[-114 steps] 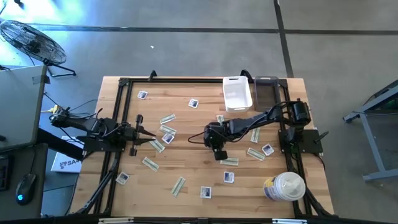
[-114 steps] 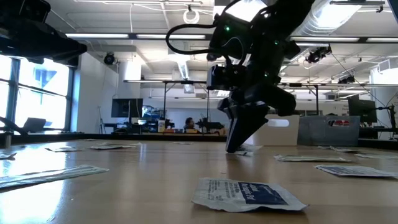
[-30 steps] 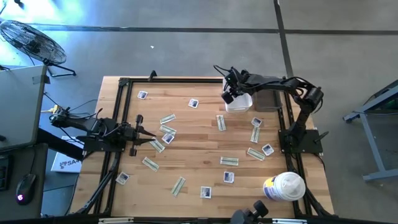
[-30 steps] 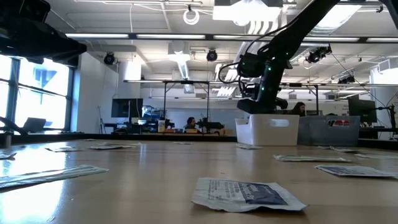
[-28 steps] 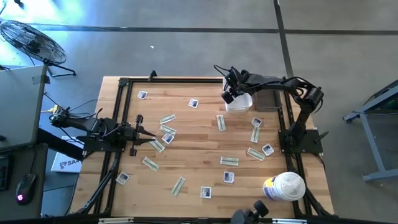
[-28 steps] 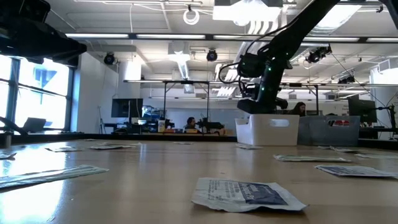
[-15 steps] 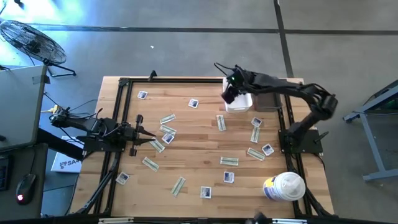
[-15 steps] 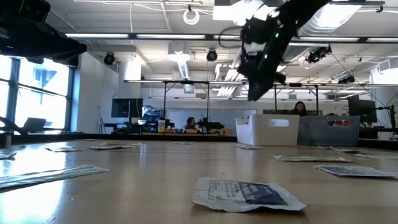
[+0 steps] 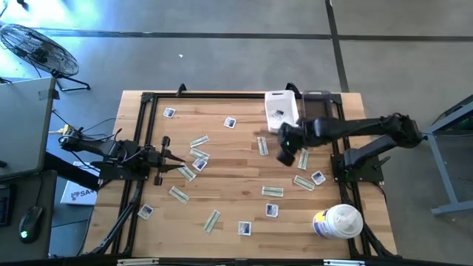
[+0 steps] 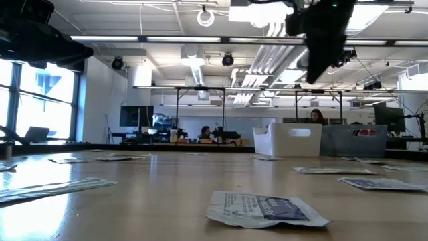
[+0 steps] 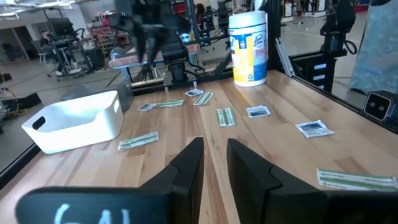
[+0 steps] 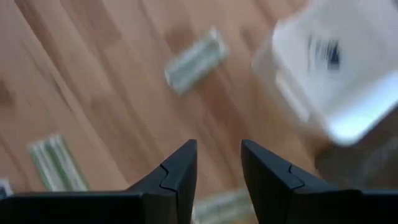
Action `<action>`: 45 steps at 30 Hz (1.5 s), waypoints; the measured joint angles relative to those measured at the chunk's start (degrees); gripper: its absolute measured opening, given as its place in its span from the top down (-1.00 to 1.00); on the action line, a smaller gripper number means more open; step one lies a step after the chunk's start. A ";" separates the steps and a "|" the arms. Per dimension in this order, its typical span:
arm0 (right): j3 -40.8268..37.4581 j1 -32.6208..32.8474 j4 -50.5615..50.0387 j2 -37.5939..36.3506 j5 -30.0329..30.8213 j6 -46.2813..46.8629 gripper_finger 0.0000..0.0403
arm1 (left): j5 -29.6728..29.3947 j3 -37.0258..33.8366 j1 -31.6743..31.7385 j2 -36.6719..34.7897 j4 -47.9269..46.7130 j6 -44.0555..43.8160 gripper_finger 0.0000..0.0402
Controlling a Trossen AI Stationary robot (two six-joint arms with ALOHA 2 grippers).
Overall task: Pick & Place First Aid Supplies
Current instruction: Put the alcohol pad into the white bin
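First aid supplies [image 9: 273,191] lie scattered flat over the wooden tabletop [image 9: 236,174], with 1 more inside the white bin [image 9: 268,103] at the far edge. They come in 2 kinds. The square packets are white with blue-grey print; I count 7 on the wood, among them one near the far left corner [image 9: 170,113], one toward the far middle [image 9: 230,123] and one near the right arm's base [image 9: 318,178]. The packet in the bin [image 9: 278,114] is also a white square with dark print. The narrow strips are pale green-beige; about 8 show, such as one on the left half [image 9: 199,141], one toward the near edge [image 9: 212,220] and one just beside the bin's near end [image 9: 262,145]. A small cluster by the left arm is too small to sort exactly. In the low view the closest square packet [image 10: 267,207] has crinkled edges and a dark blue printed block.

Right gripper [image 9: 285,155] hangs above the tabletop just in front of the white bin, over a strip [image 9: 303,158]. Its fingers [image 12: 180,168] are spread with nothing between them.

Left gripper [image 9: 168,157] waits well above the left side of the tabletop, pointing toward the middle. Its fingers [image 11: 189,165] stand slightly apart and hold nothing.

Beside the white bin sits 1 dark bin [image 9: 316,100], and 1 big white canister [image 9: 338,220] stands at the near right corner.
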 joint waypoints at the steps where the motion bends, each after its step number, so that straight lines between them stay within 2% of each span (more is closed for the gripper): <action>1: -0.98 1.14 -1.28 -0.02 -0.07 2.04 0.41 | 0.00 0.00 0.00 -0.01 0.00 0.00 0.65; 9: -10.37 5.28 -3.70 0.02 -2.93 16.29 0.41 | 0.00 0.00 0.00 0.00 0.00 0.00 0.65; 16: -18.47 2.62 -0.37 0.04 -0.98 24.99 0.41 | 0.00 0.00 0.00 -0.01 0.00 -0.01 0.65; 25: -28.68 -3.58 19.32 0.04 2.03 24.64 0.41 | 0.00 0.00 0.00 0.01 0.00 -0.01 0.65; 29: -30.99 -6.34 22.52 0.07 5.54 24.54 0.41 | 0.00 0.00 0.00 -0.01 0.00 0.01 0.65; 35: -32.46 -9.70 28.66 0.09 4.87 22.53 0.43 | 0.00 0.00 0.00 0.00 0.00 0.00 0.65; 41: -35.13 -11.56 28.68 0.09 3.86 25.52 0.57 | 0.00 0.00 0.00 0.00 0.00 0.00 0.65; 45: -36.80 -11.74 32.31 -0.09 3.93 26.38 0.64 | 0.00 0.00 0.00 0.01 0.00 -0.01 0.65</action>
